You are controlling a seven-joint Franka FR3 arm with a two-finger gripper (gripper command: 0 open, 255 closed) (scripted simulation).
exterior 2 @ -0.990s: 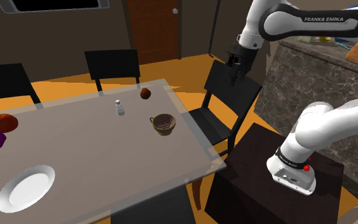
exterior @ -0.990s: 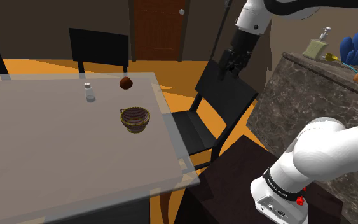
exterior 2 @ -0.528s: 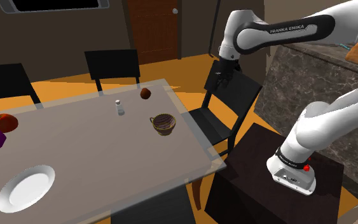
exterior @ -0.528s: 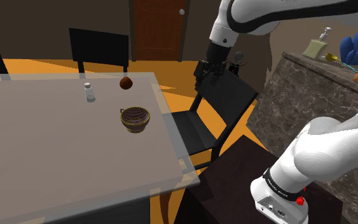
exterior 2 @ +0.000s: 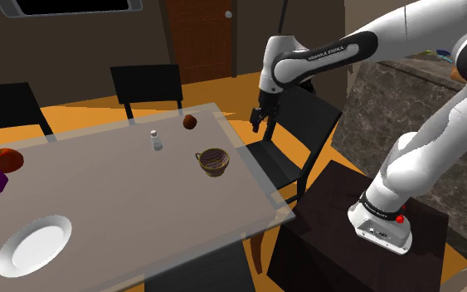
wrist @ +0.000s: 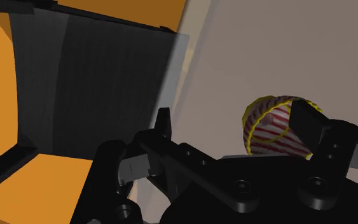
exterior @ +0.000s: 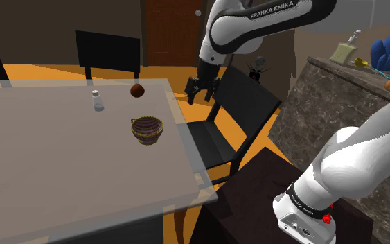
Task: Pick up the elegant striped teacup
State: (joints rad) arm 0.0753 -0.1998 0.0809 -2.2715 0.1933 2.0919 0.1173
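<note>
The small, yellow-rimmed striped teacup point(exterior: 147, 129) sits untouched by the pale grey bench's point(exterior: 48, 166) chair-side edge, and beyond it the black end effector point(exterior: 201, 96), fingers wide and empty, has swung in above the black chair point(exterior: 247, 105), so likely only the final reach and descent remain.

Striped teacup point(exterior: 147, 129), upright.
Red-and-white stripes, yellow rim; stood on the desk point(exterior: 48, 159) near its edge.

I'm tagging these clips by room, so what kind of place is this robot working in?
Most likely a home dining area: a long table with black chairs drawn up, set with a white plate and striped teacup, beside a stone-patterned counter.
</note>
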